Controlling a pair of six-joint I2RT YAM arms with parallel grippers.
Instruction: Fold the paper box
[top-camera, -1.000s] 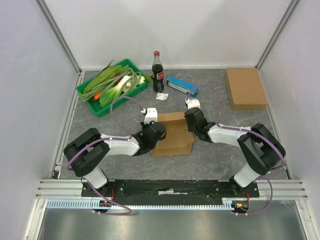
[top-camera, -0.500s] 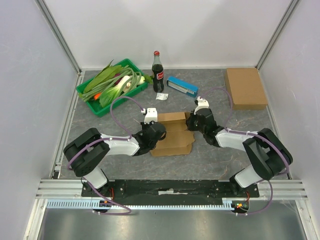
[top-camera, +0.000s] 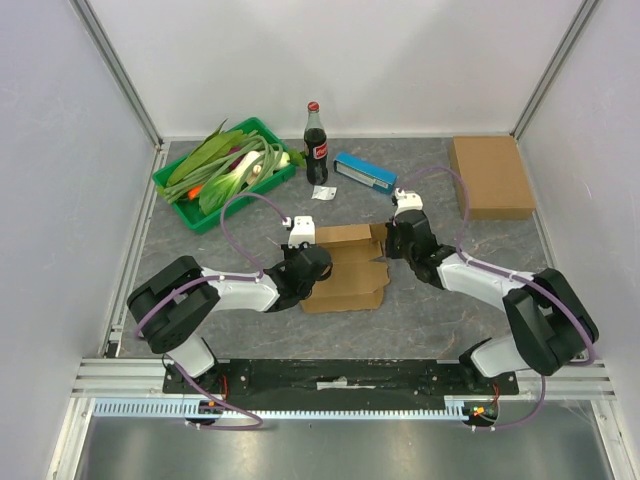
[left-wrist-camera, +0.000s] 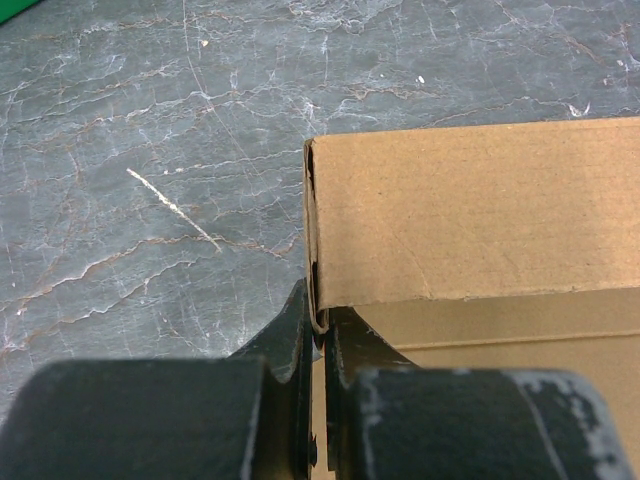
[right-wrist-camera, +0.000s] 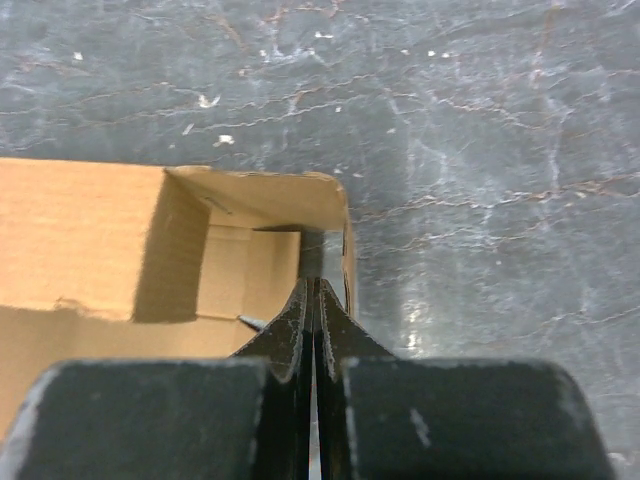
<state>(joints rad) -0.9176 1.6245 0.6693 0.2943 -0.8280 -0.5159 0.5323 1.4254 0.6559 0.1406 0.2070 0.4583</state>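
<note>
now the left gripper is clamped on the left wall of the brown cardboard box. the right gripper is pressed together, empty, at the box's right corner. the box is laid on the grey marbled table, between both arms.

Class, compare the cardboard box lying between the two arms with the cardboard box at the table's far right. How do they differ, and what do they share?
The box between the arms is open, with walls and flaps showing; the far-right box shows one unbroken flat top. The fingers of the left gripper pinch a wall of the box between the arms; nothing touches the far-right box. Both are plain brown cardboard on the grey table.
</note>
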